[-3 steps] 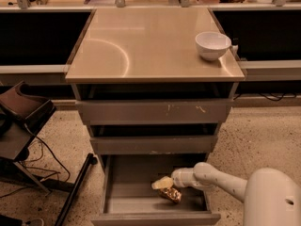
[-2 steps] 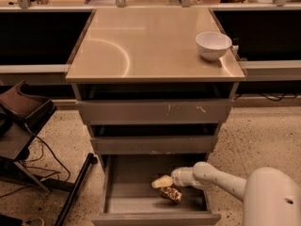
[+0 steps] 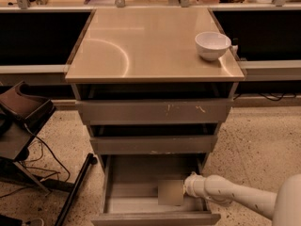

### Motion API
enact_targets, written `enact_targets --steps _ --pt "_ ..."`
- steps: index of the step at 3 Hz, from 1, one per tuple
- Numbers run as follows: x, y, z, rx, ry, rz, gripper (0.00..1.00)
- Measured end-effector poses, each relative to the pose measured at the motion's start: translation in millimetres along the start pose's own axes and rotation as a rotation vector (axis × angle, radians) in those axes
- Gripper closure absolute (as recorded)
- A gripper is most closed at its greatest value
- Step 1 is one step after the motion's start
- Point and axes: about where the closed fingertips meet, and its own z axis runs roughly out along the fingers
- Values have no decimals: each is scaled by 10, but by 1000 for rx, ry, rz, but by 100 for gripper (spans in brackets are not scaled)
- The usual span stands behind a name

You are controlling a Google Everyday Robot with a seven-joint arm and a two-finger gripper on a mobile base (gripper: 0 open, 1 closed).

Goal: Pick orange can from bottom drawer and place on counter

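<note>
The bottom drawer is pulled out, a deep grey tray under two shallower drawers. My white arm comes in from the lower right, with its wrist over the drawer's right side. The gripper is inside the drawer, right of its middle, behind a flat grey-brown patch. The orange can is hidden; I cannot see it anywhere in the drawer. The counter is the glossy tan top of the cabinet, with a curved reflection mark at its left.
A white bowl stands at the counter's right front corner. The top drawer and middle drawer stick out a little. A dark chair and cables lie on the floor to the left.
Earlier the orange can and the gripper showed in the bottom drawer. Now a flat patch covers that spot. The arm has moved back to the right.
</note>
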Motion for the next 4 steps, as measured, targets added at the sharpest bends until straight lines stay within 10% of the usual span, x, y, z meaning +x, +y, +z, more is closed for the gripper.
enact_targets --steps 3,4 --pt "173 489 615 16 8 -6 0" --pt "278 537 828 -86 46 26 0"
